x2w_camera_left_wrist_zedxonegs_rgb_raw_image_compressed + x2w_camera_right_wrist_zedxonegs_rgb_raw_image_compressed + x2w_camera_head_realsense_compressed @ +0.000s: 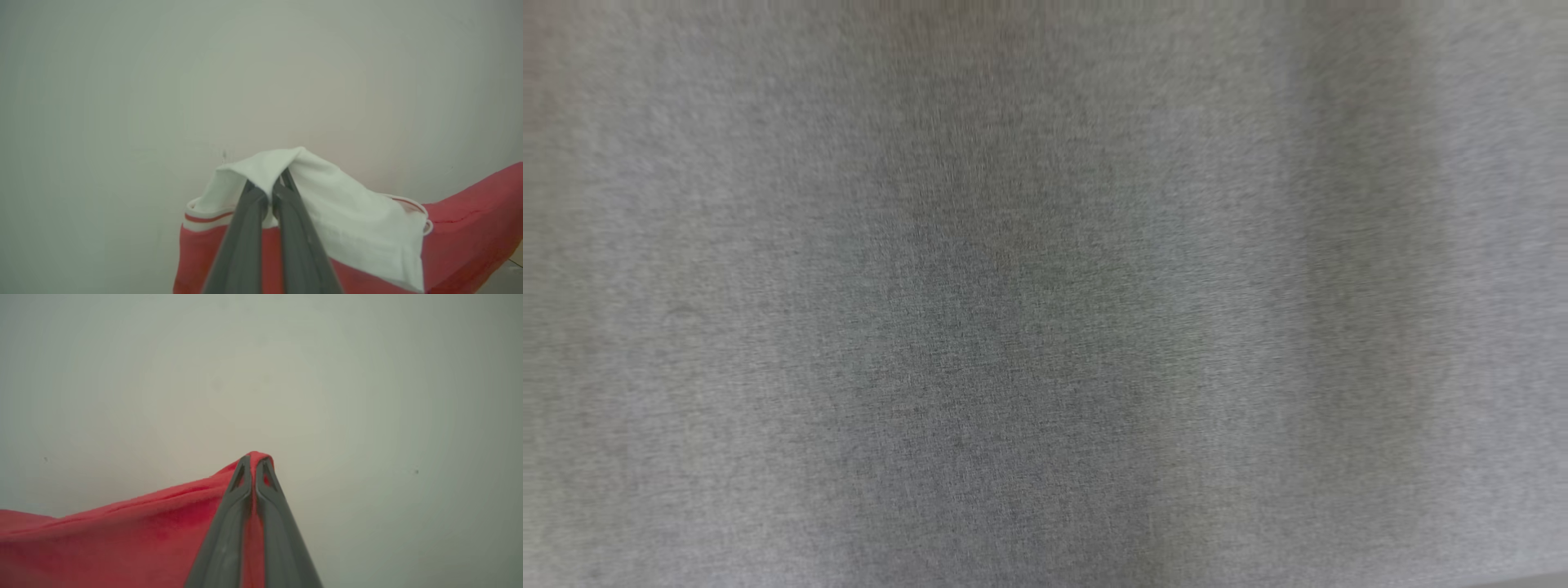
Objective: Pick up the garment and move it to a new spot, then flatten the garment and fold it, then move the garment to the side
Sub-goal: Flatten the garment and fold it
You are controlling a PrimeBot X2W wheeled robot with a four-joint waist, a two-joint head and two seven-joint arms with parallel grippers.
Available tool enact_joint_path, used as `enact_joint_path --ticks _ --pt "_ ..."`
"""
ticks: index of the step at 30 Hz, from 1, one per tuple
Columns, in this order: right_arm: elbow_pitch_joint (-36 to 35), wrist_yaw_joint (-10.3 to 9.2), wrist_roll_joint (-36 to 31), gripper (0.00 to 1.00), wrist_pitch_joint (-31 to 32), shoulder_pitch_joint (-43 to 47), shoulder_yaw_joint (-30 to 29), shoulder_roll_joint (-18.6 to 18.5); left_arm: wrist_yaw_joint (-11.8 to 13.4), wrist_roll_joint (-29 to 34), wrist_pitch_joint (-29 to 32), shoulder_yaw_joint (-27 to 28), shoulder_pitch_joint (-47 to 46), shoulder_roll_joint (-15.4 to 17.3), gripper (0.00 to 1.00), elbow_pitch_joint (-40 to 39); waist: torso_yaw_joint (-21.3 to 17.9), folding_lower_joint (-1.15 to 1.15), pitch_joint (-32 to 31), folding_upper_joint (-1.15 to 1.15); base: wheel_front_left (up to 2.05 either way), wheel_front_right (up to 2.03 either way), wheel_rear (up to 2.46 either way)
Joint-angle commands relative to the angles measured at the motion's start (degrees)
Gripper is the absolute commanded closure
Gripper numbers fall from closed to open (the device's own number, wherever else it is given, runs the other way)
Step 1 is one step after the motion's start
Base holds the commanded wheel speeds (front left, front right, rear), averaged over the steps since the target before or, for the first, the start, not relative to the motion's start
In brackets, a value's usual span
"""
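Observation:
The garment is red with a white part and a thin red stripe near its white edge. In the left wrist view my left gripper is shut on a white fold of it, and the cloth hangs off to the right in red. In the right wrist view my right gripper is shut on a red edge of the garment, which stretches away to the left. Both grips are held up in front of a plain pale surface.
The head view is a blurred grey woven surface with soft darker bands. Behind both grippers lies a plain pale grey-white surface. At the lower right corner of the left wrist view a bit of tiled floor shows.

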Motion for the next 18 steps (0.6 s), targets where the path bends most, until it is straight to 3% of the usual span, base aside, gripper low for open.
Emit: enact_joint_path --ticks 1,9,13,18 --pt "-1.41 -0.14 2.0 1.0 -0.39 3.43 0.97 0.29 0.11 -1.3 -0.77 0.22 2.66 1.17 1.0 -1.19 -0.54 0.0 -3.32 0.0 0.0 0.0 0.0" --pt "-16.4 -0.14 12.86 1.0 -0.96 25.77 9.27 -3.47 1.04 -5.32 -2.68 4.09 23.89 5.98 1.0 -13.34 -0.15 0.0 -10.35 0.0 0.0 0.0 0.0" --pt "-25.51 -0.14 17.3 1.0 -0.86 39.31 12.12 -6.71 5.9 -4.51 -2.67 12.43 40.79 8.25 1.0 -26.36 -0.04 0.0 -13.69 0.0 0.0 0.0 0.0" --pt "-33.48 -0.14 19.37 1.0 -0.21 52.47 12.43 -9.23 10.68 -1.77 -2.69 21.4 60.66 6.73 1.0 -39.63 0.15 0.0 -17.1 0.0 0.0 0.0 0.0"
